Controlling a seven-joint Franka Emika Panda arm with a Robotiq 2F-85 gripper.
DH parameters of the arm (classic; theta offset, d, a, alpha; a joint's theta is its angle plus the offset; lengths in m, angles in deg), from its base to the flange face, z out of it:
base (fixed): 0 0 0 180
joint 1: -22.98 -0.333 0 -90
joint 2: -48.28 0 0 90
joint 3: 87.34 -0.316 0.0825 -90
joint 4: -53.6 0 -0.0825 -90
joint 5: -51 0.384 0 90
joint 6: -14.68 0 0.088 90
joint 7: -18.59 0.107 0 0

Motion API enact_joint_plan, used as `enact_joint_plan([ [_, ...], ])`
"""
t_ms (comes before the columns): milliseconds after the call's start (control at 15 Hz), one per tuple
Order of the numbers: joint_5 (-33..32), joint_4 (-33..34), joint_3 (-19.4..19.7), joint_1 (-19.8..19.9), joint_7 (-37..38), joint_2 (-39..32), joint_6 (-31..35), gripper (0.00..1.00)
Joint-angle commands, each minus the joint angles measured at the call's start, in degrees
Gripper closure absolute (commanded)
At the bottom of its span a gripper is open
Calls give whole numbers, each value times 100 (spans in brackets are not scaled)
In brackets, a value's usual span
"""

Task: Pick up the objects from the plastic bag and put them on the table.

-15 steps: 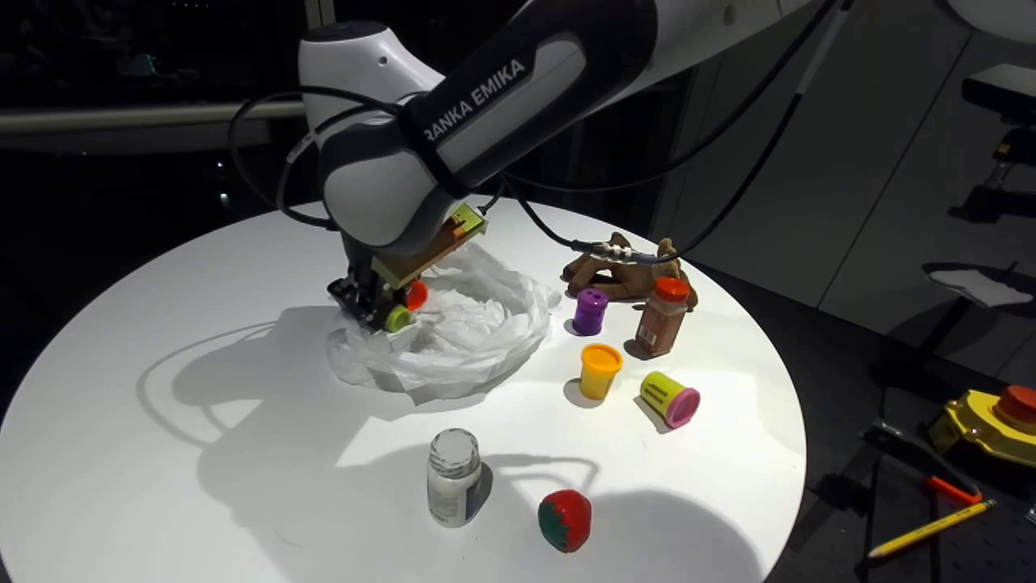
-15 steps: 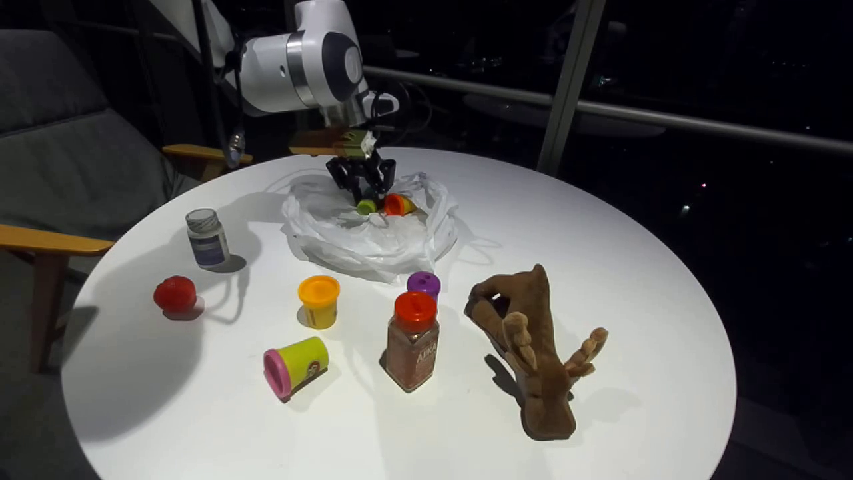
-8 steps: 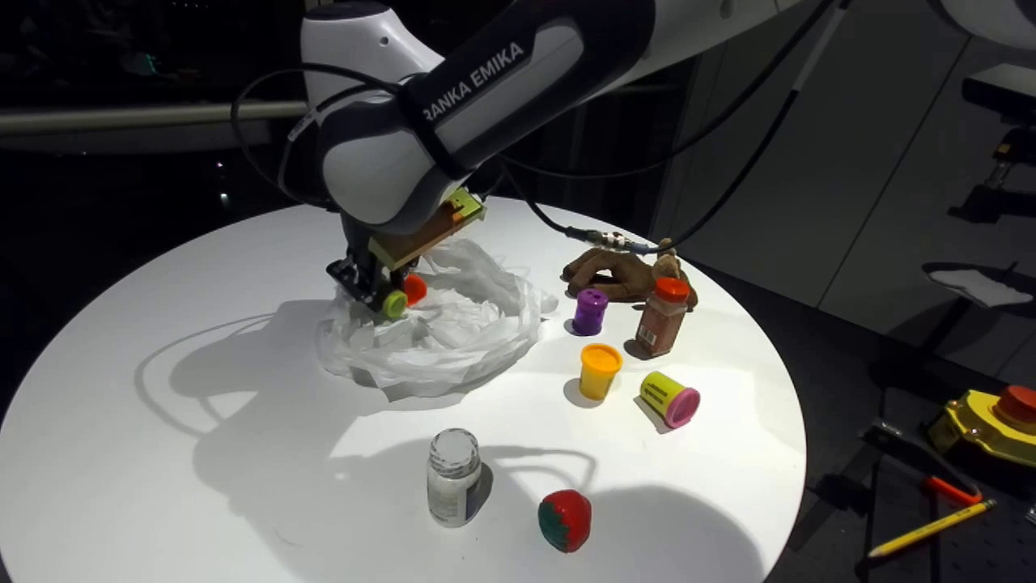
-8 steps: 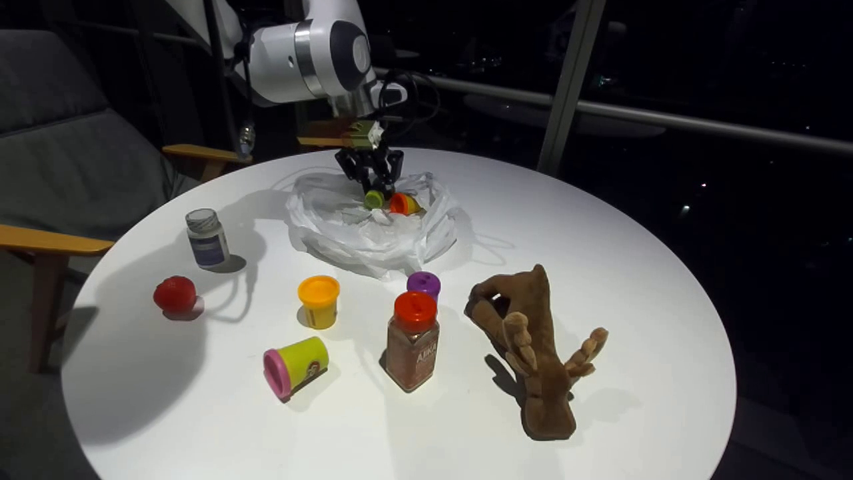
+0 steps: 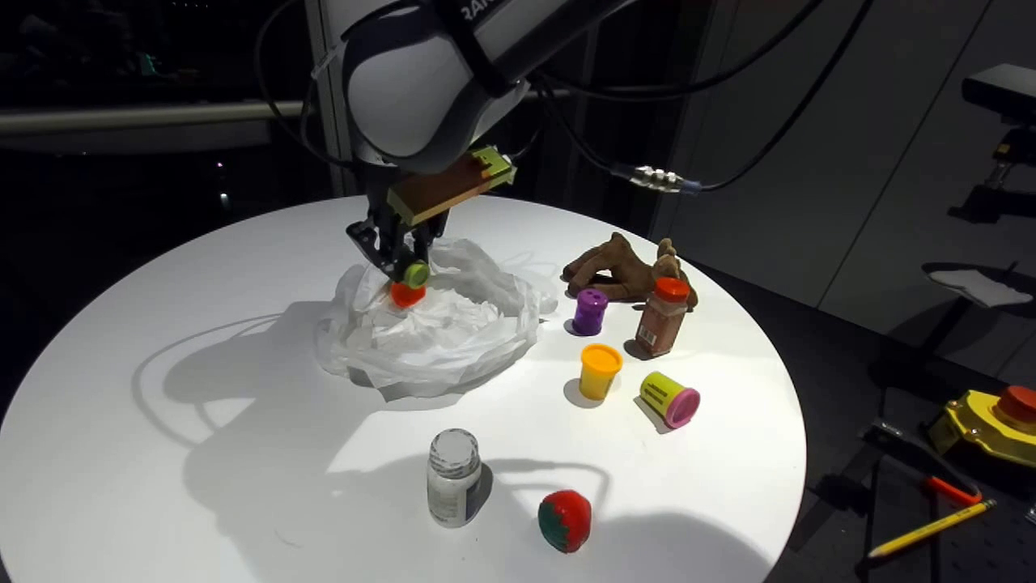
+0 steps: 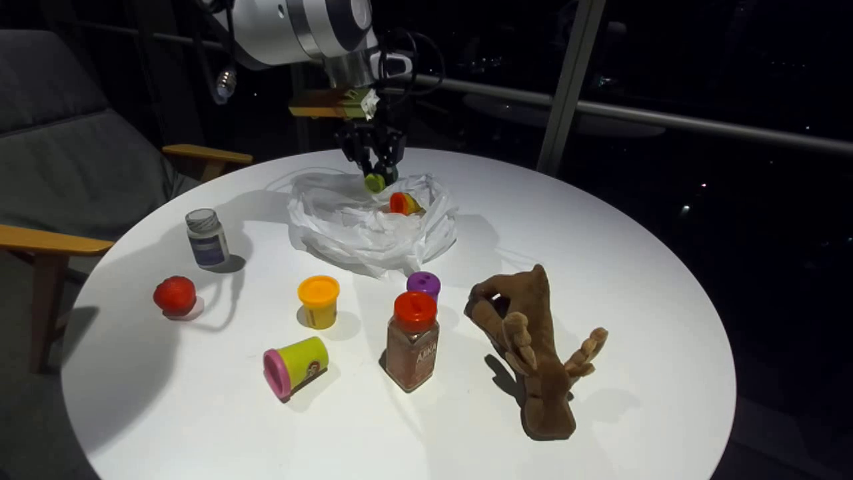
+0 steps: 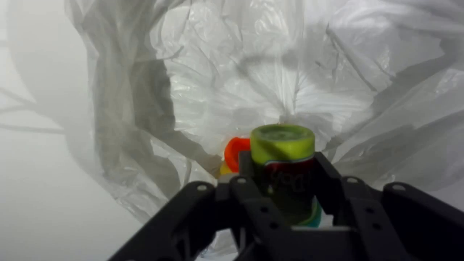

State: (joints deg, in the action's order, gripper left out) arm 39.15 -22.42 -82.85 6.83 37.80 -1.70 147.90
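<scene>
Can see the claw (image 7: 283,165) clamped on a green-lidded tub (image 7: 282,145), squeezing its sides between two fingers (image 7: 245,163), with a dark red label showing and the lid jutting past the fingertips in the wrist view. Find this tub raised over the hollow of a crumpled white plastic bag (image 5: 453,368) in both exterior views. Make out, in an exterior view, a red-lidded tub (image 6: 400,203) with a yellow body lying on its side inside the bag, just below the held tub and apart from it. Spot to one side of the bag, on the round white tabletop (image 5: 121,389), an orange-lidded tub (image 6: 318,303) standing upright near a pink-lidded tub (image 6: 300,363) tipped on its side. Notice close by a purple container (image 5: 590,312) and a red-capped spice jar (image 5: 661,322), set upright near each other, with a brown plush toy (image 6: 545,367) sprawled beside them. See a white bottle (image 5: 452,486) upright on the tabletop, well apart from that group, with a strawberry-shaped red and green piece (image 5: 565,521) near it. Can pick out, past the tabletop's edge, a yellow pencil (image 5: 931,529) and a yellow box (image 5: 981,431) with a red knob, as well as a grey chair (image 6: 53,140) with wooden armrests in an exterior view.
</scene>
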Motion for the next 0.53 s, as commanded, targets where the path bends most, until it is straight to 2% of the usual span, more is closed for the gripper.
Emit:
enact_joint_plan([
  [0, 120, -1380, -216, -23, -31, 1014, 140, 82],
  [267, 106, -2491, -414, -55, 95, 1746, 343, 82],
  [467, 11, -3380, -341, -155, 567, 2278, 423, 82],
])
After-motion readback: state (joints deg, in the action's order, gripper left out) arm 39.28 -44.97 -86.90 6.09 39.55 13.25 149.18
